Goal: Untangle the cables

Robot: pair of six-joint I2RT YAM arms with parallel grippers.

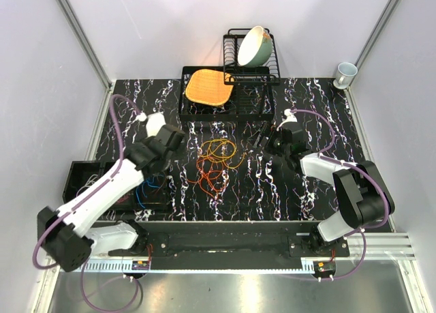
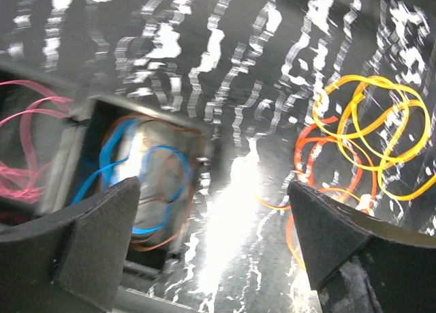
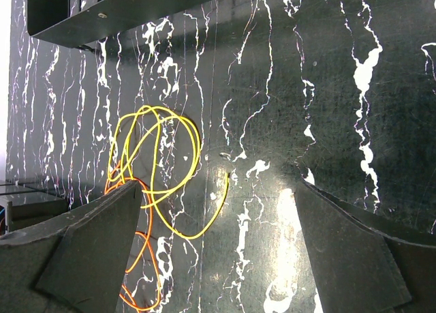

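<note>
Top external, cables [image 1: 216, 159]: yellow and orange loops, loose on the dark table [image 1: 272, 197], between the arms.
Left gripper [image 2: 212, 190]: wide apart, holding nothing, near a black bin [image 1: 71, 180].
Right gripper [image 3: 218, 190]: wide apart, holding nothing, beside the loops.

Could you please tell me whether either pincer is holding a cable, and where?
Neither: the left pincer and the right pincer are both open and empty.

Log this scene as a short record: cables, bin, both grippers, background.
tangle: yellow cables and orange cables interlooped on the table, between the arms
bin: blue cable and pink cable, in separate compartments
left gripper: open, empty
right gripper: open, empty
background: dish rack holding a bowl
</note>
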